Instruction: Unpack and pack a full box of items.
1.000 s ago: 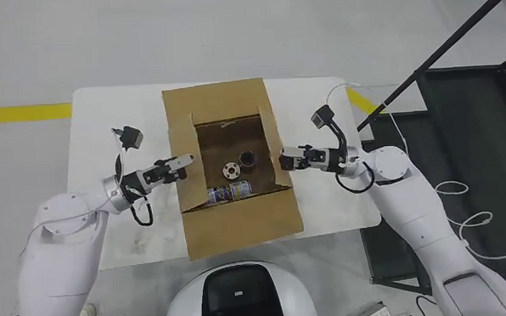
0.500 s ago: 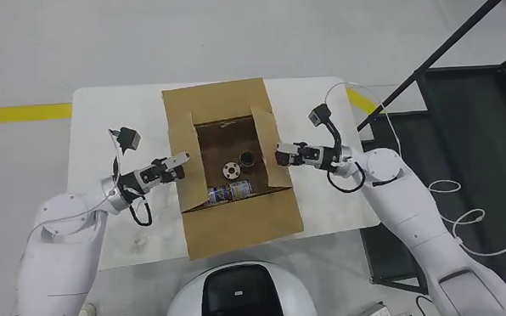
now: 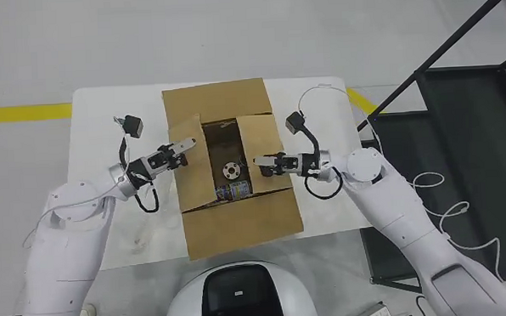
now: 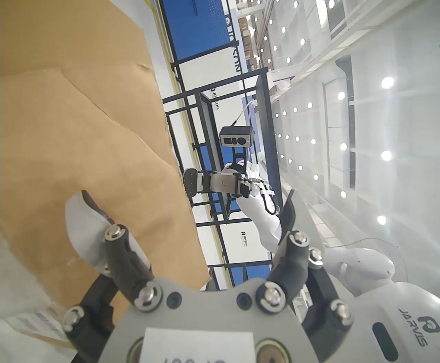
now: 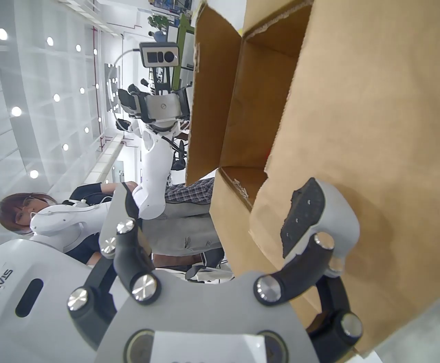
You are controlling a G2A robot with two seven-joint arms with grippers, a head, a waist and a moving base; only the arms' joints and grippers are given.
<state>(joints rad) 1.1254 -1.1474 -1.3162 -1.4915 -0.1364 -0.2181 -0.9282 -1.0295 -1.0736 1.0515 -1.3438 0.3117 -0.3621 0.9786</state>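
I think this is the closing part of the job. The box (image 3: 225, 100) sits in the middle of the tabletop (image 3: 107, 113); down in the bottom of it are a small round thing (image 3: 230, 169) and a can (image 3: 231, 191) lying on its side, near the robot's end; the far flap and the near flap lie flat and open; the two side flaps are tipped up and in over the hole.

The left gripper (image 3: 183, 147) is at the left side flap (image 3: 188, 128); its jaws are wide apart and hold nothing; one finger (image 4: 86, 220) lies on the outside of the cardboard. The right gripper (image 3: 262, 163) is at the right side flap (image 3: 256, 139), which leans further over the hole; its jaws are wide apart too and hold nothing; one finger (image 5: 304, 213) rests on the outside of that flap.

Next, I think, each arm must push its flap down flat, gently, so the cardboard does not bend; then the far and near flaps need folding over the top.
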